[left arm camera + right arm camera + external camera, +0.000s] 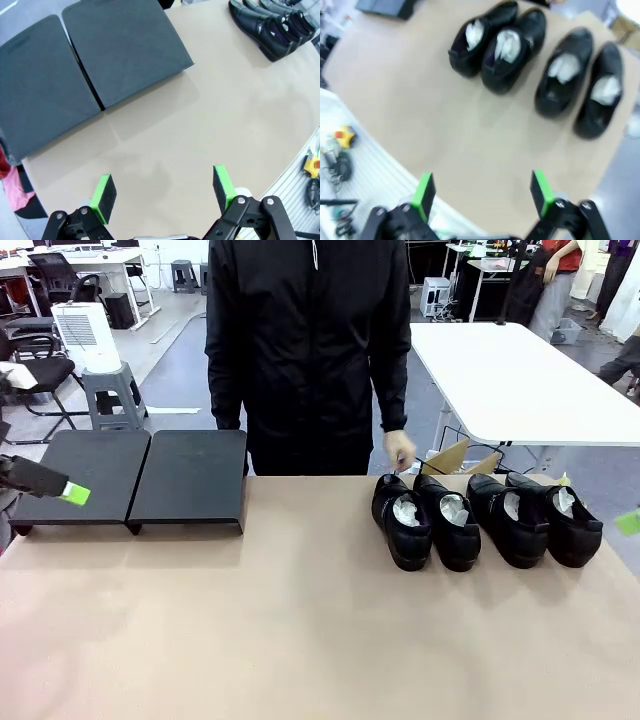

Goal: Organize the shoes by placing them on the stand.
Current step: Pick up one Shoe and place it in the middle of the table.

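Note:
Several glossy black shoes (448,518) with white paper inside stand side by side at the table's far right, toes away from me. A person's hand (400,452) hovers at the toe of the leftmost shoe (402,522). The stand is two flat black platforms (85,475) (190,478) at the far left, with nothing on them. My left gripper (72,492) hangs open over bare table, short of the platforms; in its wrist view (162,192) the platforms (125,45) and the shoes (272,25) lie ahead. My right gripper (482,192) is open above bare table, short of the shoes (512,47); its green pad (628,523) shows at the right edge.
The person in a black jacket (310,350) stands at the far side. A white table (520,380) and a cardboard box (450,455) sit behind the shoes. The brown tabletop (300,620) between stand and shoes is bare. A yellow button box (312,165) lies off the table's edge.

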Controlling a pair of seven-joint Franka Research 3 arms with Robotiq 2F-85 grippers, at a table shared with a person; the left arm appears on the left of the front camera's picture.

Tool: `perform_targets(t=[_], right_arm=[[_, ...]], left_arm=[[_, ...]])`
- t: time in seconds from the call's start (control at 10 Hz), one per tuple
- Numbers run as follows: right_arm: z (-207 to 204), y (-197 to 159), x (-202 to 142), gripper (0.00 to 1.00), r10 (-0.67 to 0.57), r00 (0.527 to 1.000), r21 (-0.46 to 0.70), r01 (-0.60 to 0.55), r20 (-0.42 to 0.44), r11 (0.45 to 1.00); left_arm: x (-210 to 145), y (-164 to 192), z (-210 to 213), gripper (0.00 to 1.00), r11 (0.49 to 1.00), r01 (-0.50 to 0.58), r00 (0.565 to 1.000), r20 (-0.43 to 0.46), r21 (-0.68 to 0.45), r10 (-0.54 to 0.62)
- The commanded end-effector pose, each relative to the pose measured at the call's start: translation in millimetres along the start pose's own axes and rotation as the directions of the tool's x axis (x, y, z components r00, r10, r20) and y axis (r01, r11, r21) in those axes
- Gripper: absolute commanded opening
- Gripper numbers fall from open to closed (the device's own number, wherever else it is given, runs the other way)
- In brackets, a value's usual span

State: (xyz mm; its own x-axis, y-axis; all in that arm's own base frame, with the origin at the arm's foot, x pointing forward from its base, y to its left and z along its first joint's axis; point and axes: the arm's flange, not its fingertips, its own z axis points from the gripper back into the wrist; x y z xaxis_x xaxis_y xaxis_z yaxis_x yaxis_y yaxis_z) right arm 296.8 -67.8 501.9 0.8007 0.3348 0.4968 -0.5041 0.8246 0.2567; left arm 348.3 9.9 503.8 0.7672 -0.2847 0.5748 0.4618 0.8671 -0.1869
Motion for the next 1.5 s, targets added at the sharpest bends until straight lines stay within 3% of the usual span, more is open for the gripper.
perform_targets(t=[0.0, 0.3, 1.4], right_arm=[[1, -5, -28, 1.00, -0.058, 0.998, 0.024, 0.059, -0.020, 0.998], [-2, -10, -37, 1.00, -0.096, 0.994, 0.033, 0.097, -0.045, 0.995], [9, -16, -26, 1.00, -0.091, 0.995, 0.010, 0.092, -0.044, 0.996]], left_arm=[[-9, 0, 0, 1.00, 0.999, -0.005, 1.000, 0.010, -0.034, 0.006], [-3, -4, -9, 1.00, 0.999, -0.025, 1.000, -0.019, -0.028, 0.024], [-3, 0, 0, 1.00, 1.000, -0.021, 1.000, -0.005, -0.022, 0.021]])
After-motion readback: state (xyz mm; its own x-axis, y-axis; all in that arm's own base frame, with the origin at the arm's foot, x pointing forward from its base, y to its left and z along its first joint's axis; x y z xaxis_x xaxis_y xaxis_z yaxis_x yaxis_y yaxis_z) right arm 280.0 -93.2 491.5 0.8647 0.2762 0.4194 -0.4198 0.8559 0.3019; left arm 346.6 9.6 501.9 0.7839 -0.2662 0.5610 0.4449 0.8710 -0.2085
